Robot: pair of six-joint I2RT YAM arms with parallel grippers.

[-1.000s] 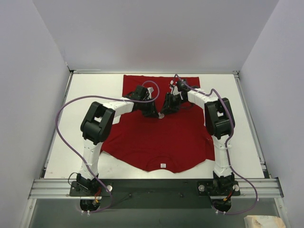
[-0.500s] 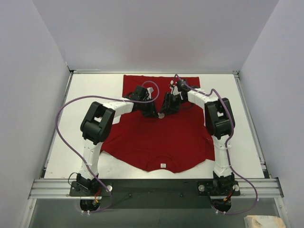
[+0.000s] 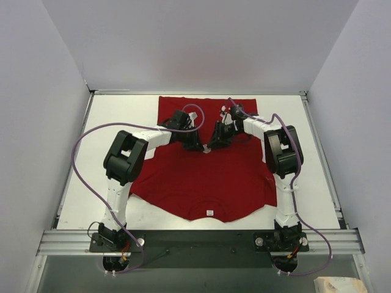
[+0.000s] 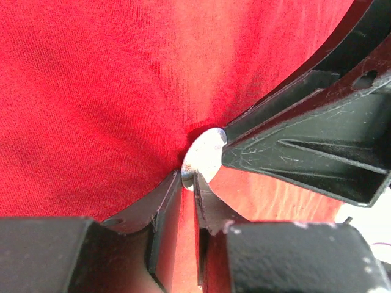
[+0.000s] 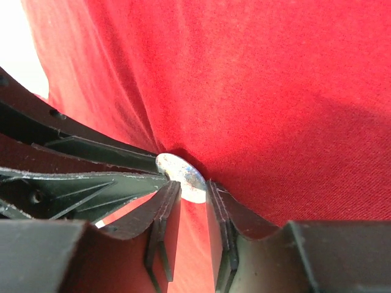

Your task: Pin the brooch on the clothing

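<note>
The red T-shirt (image 3: 208, 180) lies flat on the table, its white collar label (image 3: 209, 213) toward the arms. The brooch (image 3: 206, 149), a small silver disc, sits on the shirt's middle between both grippers. In the left wrist view my left gripper (image 4: 188, 180) is part open at a small metal part at the brooch's (image 4: 205, 160) lower edge, with the right gripper's fingers (image 4: 305, 152) against the disc from the right. In the right wrist view my right gripper (image 5: 194, 194) is part open at the disc (image 5: 182, 176), and the fabric (image 5: 275, 104) puckers around it.
The white table (image 3: 116, 122) shows bare on both sides of the shirt, with raised rails at its left, right and far edges. Purple cables (image 3: 79, 159) loop beside both arms. Grey walls enclose the table on three sides.
The right wrist has shifted slightly to the right and back. Both grippers stay joined at the brooch; the shirt has not moved.
</note>
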